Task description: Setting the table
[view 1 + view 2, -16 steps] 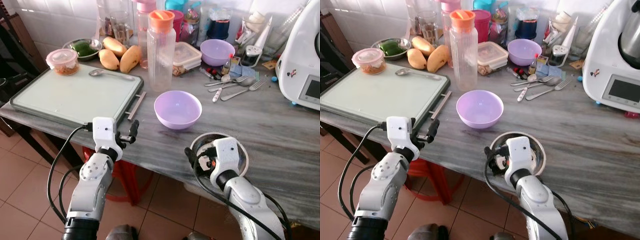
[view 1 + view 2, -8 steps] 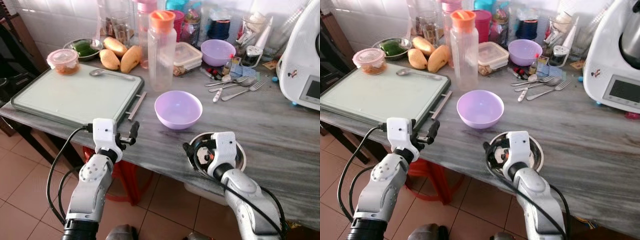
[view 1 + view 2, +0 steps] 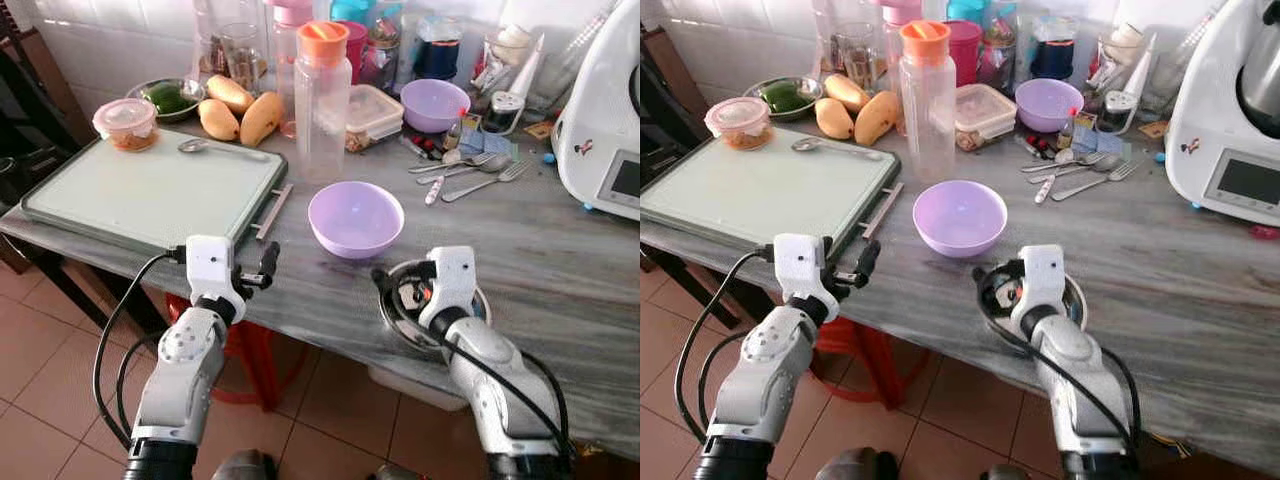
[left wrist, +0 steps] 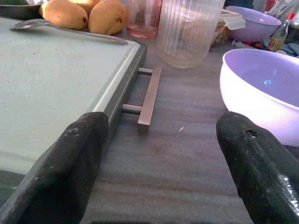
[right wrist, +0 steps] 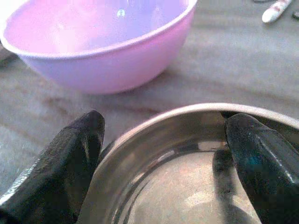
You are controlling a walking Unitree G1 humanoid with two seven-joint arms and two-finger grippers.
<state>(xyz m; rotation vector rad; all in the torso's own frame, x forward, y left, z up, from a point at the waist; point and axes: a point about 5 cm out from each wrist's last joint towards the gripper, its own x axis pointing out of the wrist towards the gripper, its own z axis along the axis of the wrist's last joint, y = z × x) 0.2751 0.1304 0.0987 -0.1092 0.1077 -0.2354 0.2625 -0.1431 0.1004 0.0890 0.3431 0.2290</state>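
A steel bowl (image 3: 481, 312) sits near the counter's front edge. My right gripper (image 3: 396, 284) is open at its far-left rim. In the right wrist view one finger (image 5: 70, 154) is outside the steel bowl (image 5: 187, 182) and the other finger (image 5: 261, 158) is inside it. A purple bowl (image 3: 356, 216) stands just beyond, empty. My left gripper (image 3: 262, 268) is open and empty at the counter's front edge, beside the handle (image 4: 150, 95) of a pale green tray (image 3: 150, 190). A spoon (image 3: 222, 148) lies on the tray.
A tall clear bottle with an orange lid (image 3: 322, 100) stands behind the purple bowl. Loose cutlery (image 3: 470, 170), a second purple bowl (image 3: 434, 103), mangoes (image 3: 240, 112), a lidded food tub (image 3: 125, 122) and jars crowd the back. A white appliance (image 3: 605, 120) stands at the right.
My right gripper has moved forward over the steel bowl's rim, towards the purple bowl. The left arm has stayed where it was.
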